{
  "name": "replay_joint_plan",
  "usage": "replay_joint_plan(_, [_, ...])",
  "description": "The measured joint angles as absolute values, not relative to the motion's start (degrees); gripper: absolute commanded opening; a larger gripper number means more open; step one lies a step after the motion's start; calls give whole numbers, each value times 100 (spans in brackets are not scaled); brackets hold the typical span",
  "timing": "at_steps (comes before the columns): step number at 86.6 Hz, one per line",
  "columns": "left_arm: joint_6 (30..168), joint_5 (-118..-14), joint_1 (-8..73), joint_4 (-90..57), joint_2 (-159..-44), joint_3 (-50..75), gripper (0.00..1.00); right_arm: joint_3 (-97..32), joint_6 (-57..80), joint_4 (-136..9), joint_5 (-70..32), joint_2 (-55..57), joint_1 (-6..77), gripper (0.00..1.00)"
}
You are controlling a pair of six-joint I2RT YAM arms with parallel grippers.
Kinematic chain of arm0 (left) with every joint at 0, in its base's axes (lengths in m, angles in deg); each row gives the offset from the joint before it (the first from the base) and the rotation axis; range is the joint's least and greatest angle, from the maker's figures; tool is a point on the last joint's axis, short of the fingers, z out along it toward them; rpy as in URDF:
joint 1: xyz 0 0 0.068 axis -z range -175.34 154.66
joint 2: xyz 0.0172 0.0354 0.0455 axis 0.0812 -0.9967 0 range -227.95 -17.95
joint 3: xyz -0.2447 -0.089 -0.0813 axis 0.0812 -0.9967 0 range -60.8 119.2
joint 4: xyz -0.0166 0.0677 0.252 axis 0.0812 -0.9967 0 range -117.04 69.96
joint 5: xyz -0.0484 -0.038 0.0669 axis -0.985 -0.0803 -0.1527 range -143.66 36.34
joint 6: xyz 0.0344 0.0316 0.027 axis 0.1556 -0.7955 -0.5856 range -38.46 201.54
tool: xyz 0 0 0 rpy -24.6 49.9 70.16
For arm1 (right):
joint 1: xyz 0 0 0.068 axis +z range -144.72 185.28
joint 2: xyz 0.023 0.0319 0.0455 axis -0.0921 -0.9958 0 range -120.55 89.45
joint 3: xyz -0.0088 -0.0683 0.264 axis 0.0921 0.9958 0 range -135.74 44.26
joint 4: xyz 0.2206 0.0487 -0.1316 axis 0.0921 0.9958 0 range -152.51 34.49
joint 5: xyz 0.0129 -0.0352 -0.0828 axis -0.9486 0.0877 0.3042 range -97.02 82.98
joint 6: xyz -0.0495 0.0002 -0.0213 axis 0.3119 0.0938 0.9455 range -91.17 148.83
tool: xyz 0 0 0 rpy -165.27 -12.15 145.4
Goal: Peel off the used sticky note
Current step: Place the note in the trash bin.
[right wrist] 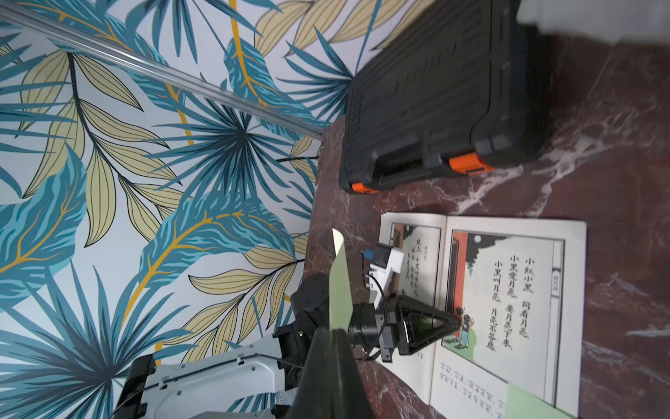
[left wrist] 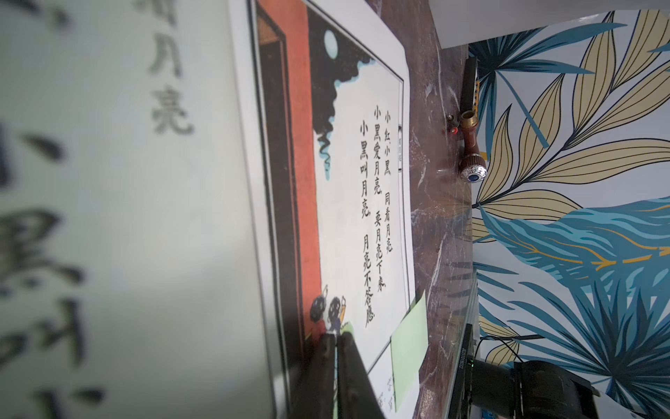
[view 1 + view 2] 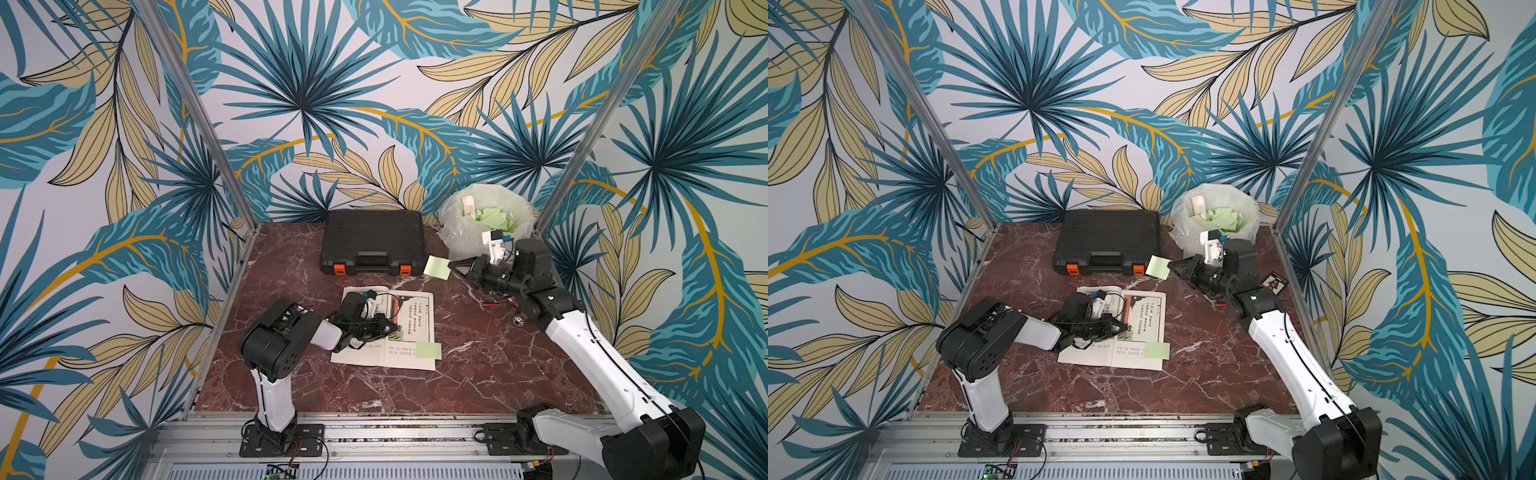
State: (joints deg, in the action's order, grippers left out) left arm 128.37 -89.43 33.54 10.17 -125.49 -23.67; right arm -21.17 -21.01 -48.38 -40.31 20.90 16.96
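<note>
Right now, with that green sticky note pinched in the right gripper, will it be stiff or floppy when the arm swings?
Probably floppy: the sticky note is held by one edge only in the right gripper and looks slightly bent in the right wrist view. Likely very light, a thin single sheet, so it may flutter.

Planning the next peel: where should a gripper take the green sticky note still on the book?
Pinch the sticky note by the edge overhanging the open book at its outer margin, coming in from that side, low over the table. That edge seems free; the rest lies flat on the page.
</note>
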Motion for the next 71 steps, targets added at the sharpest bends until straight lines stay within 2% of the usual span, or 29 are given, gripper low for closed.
replay_joint_plan(5, [12839, -8947, 3354, 1028, -12554, -2367, 10, -2849, -1948, -4539, -4001, 1830, 1430, 0])
replay_joint_plan(7, [12839, -8947, 3354, 1033, -12554, -2369, 0, -3042, -1911, -4473, -3994, 1743, 1347, 0])
replay_joint_plan(28, [12833, -8563, 3405, 1076, -12540, -2385, 0, -5356, -1448, -3402, -3745, 446, 553, 0])
replay_joint_plan(53, [12833, -8536, 3411, 1105, -12543, -2398, 0, -7638, -903, -1990, -3266, -1070, 140, 0])
replay_joint_plan(64, [12837, -8515, 3413, 1125, -12543, -2407, 0, -8213, -665, -1378, -2989, -1615, 127, 6])
replay_joint_plan(71, [12841, -8510, 3416, 1127, -12543, -2407, 0, -8504, -525, -1018, -2821, -1892, 125, 16])
